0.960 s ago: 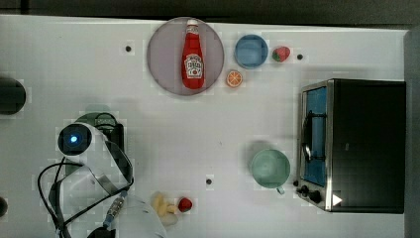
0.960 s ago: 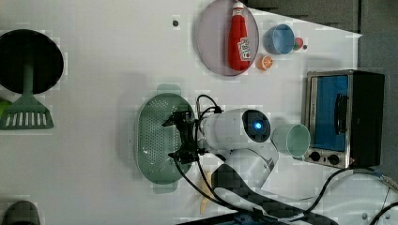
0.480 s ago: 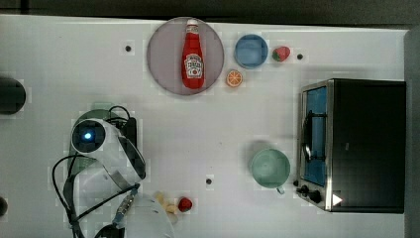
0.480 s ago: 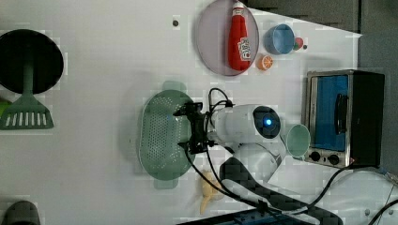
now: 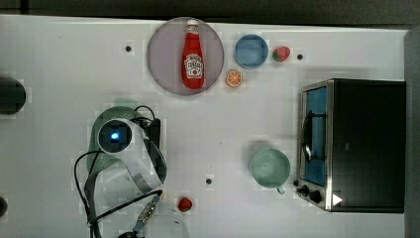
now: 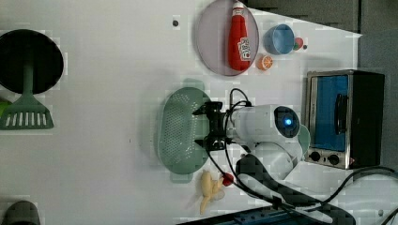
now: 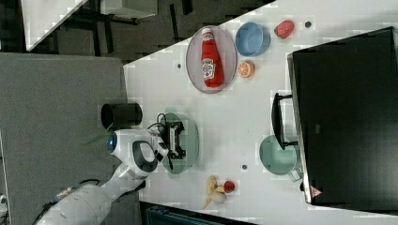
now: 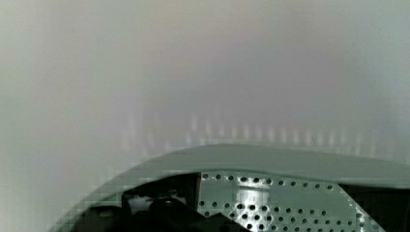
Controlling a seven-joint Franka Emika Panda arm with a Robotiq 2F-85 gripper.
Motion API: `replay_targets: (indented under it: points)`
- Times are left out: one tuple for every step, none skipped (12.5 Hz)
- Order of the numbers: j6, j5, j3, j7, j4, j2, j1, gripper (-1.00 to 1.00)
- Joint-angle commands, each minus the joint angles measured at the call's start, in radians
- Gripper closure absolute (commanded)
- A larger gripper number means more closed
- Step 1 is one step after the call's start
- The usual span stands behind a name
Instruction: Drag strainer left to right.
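Now my gripper [image 6: 206, 127] is down, jaws spread, inside the strainer [image 6: 180, 129], which slides right on the table [image 6: 103, 117] beside the plate [image 6: 211, 44]; stay inside its wall, push steadily, avoid tipping.

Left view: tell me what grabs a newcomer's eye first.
The white robot arm with its glowing blue light, its black gripper open inside the pale mint-green oval plastic strainer mid-table. Next, the red ketchup bottle lying on a round grey plate toward the left view's top.
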Motion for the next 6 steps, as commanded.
replay_targets:
  points:
    - [-0.011, -0.016, -0.04, -0.061, -0.03, -0.044, -0.025, -1.0]
    - [-0.009, -0.016, -0.051, -0.091, -0.035, -0.046, -0.033, -1.0]
    - [-0.01, -0.016, -0.064, -0.115, -0.038, -0.049, -0.041, -1.0]
    - [-0.009, -0.016, -0.1, -0.176, -0.051, -0.067, -0.073, -1.0]
    - [-0.011, -0.016, -0.111, -0.194, -0.055, -0.072, -0.084, -1.0]
    - [-0.011, -0.016, -0.124, -0.221, -0.062, -0.076, -0.093, -1.0]
